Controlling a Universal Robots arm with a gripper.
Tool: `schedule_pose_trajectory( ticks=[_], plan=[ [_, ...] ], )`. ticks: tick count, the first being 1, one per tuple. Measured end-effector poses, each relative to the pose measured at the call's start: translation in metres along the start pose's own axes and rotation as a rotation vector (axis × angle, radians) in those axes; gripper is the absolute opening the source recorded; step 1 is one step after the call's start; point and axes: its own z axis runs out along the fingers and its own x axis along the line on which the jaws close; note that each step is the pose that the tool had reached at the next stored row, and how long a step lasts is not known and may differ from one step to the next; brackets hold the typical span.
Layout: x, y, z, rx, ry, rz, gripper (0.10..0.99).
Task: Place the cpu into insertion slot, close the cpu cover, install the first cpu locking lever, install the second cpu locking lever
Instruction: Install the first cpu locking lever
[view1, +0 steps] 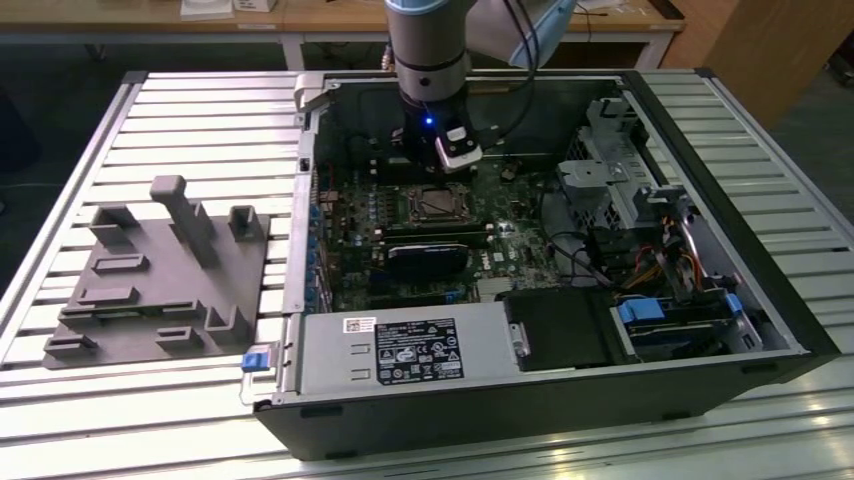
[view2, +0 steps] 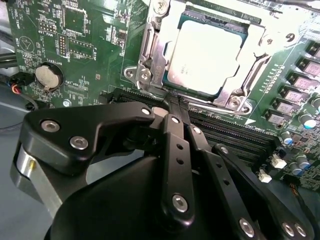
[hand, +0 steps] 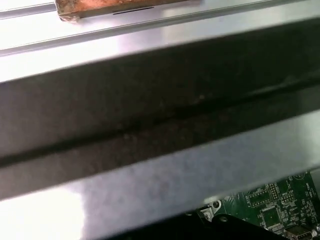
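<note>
Silvery cpu cover (view2: 165, 50) lay shut over the cpu (view2: 207, 55), which sat in the socket of the motherboard (view2: 90, 45), chip top showing through the cover's square window. Gripper (view2: 172, 107) hung just beside the socket's near edge, fingers pinched together with nothing visibly between them, tips at a thin metal lever (view2: 152, 75) along the cover's side. Lever's long axis ran along that side of the socket. Exterior view: gripper (view1: 454, 155) over the board inside the PC case (view1: 694, 330), case wall close behind, open board room toward the graphics card (view1: 427, 258).
</note>
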Motion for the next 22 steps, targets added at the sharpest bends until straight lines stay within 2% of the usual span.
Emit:
schedule_pose_trajectory(
  ticks=[5,10,19,22],
  plan=[
    [0.0002,-0.0002,0.0010,0.002,-0.0001,0.000,0.106],
    [0.0000,0.0001,-0.0002,-0.004,0.0009,0.001,0.106],
    [-0.0015,0.0023,-0.0144,-0.003,0.0011,0.001,0.106],
    [-0.0017,0.0026,-0.0160,-0.004,0.0011,0.001,0.106]
  ],
)
